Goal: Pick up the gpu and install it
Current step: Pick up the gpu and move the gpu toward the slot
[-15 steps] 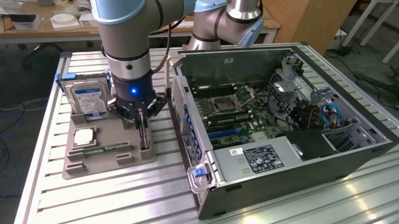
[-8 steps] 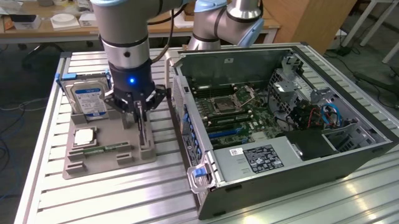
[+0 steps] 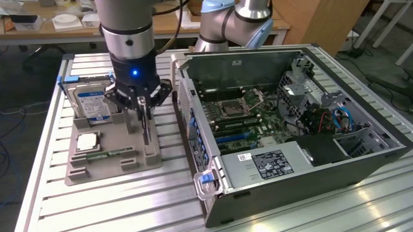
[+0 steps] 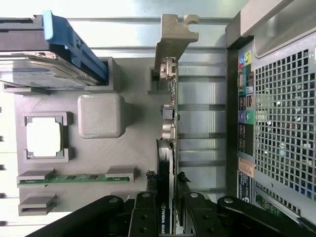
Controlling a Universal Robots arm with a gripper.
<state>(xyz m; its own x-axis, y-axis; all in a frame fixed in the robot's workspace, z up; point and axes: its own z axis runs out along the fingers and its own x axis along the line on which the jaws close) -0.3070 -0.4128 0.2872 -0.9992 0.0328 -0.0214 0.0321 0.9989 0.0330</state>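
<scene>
The gpu [image 3: 147,131] [image 4: 168,128] is a thin dark card held on edge above the side of the grey parts tray [image 3: 110,166] [image 4: 133,148] nearest the case. Its grey metal end bracket [image 4: 174,37] hangs clear above the tray's slot. My gripper [image 3: 144,113] [image 4: 165,202] comes straight down over it. The black fingers [image 4: 144,210] press on both faces of the card, so it is shut on the gpu. The card has risen out of its slot.
The tray also holds a silver blue-labelled hard drive [image 3: 90,99] [image 4: 44,69], a processor chip [image 3: 87,141] [image 4: 44,138] and a green memory stick [image 3: 106,154] [image 4: 74,178]. The open computer case [image 3: 290,130] [image 4: 276,123] lies at the exterior view's right, motherboard [image 3: 245,116] exposed. All rests on a slatted aluminium table [image 3: 116,203].
</scene>
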